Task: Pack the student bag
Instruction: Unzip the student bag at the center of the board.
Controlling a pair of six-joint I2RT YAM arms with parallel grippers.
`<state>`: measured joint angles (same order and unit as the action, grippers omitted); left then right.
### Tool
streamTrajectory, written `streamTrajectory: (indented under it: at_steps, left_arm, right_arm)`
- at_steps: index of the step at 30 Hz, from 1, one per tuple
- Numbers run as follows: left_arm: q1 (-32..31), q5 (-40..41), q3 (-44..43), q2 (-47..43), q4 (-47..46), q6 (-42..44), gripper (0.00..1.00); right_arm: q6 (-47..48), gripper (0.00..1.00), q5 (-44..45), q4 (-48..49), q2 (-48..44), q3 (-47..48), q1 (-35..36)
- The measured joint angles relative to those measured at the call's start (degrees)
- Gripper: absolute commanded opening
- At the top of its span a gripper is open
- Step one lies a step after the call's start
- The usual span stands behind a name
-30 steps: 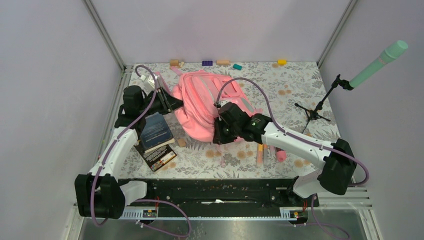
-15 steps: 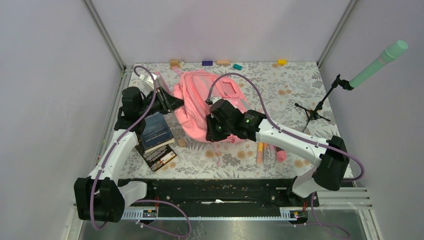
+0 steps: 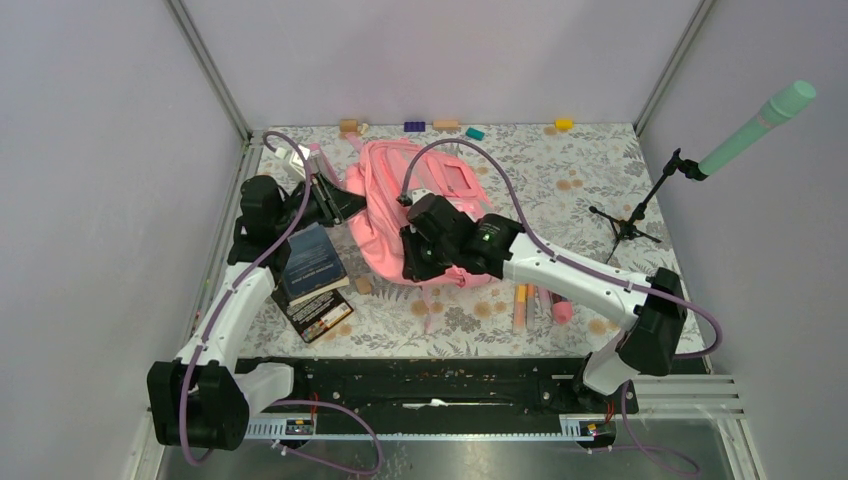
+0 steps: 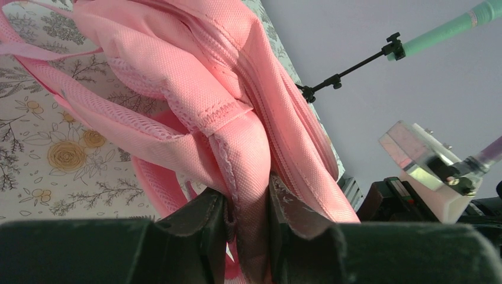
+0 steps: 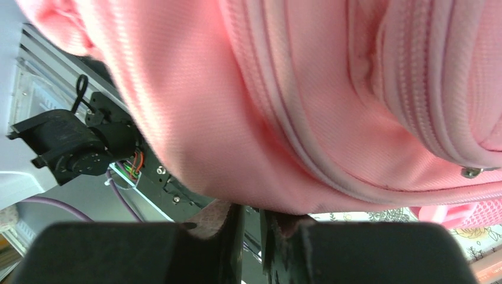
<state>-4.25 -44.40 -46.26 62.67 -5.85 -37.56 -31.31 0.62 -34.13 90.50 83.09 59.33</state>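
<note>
At the table's (image 3: 600,170) far middle, finds the student bag (image 3: 385,195) slumped, long axis far-to-near; pinches a left-edge fold in the left gripper (image 4: 248,198), jaws closed on fabric; clamps the near hem in the right gripper (image 5: 251,216), likewise closed; touches with both, neither nearer.

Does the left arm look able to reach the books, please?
Probably not yet: its end effector is shut on a fold of the bag. The books lie uncovered close beside it, so letting go should free the way.
</note>
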Motion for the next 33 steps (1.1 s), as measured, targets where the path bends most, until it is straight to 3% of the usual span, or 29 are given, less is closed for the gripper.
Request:
streamTrajectory:
  at_steps: [3, 6, 11, 13, 20, 28, 33]
  left_arm:
    - [0.00, -0.04, 0.02, -0.20, -0.70, -0.24, 0.00]
    - [0.00, -0.17, 0.04, -0.76, -1.16, -0.22, 0.19]
    - [-0.07, 1.73, 0.02, -2.99, 2.27, 3.43, 0.59]
    - [-0.09, 3.78, 0.02, -4.76, 4.00, 5.27, 0.66]
    - [-0.42, 6.54, 0.55, -7.48, 4.72, 5.46, 0.69]
    - [-0.48, 9.49, 7.39, -13.53, 6.69, 3.45, 0.87]
    - [-0.96, 9.27, 12.20, -17.73, 6.01, 0.22, 0.90]
  right_arm:
    - [-0.02, 0.00, -0.07, -0.28, 0.00, 1.36, 0.17]
    - [-0.04, 0.00, -0.11, -0.07, 0.00, 1.60, 0.52]
    - [-0.11, 0.00, -0.09, 0.13, -0.02, 1.53, 0.87]
    - [-0.33, 0.00, -0.04, 0.42, -0.26, 1.36, 0.98]
    - [-0.96, 0.00, 0.50, 2.91, -1.68, -0.20, 1.05]
    - [-1.60, 0.00, 2.14, 4.07, -2.08, -4.42, 1.31]
    - [-1.99, 0.00, 3.02, 4.98, -2.58, -5.42, 1.14]
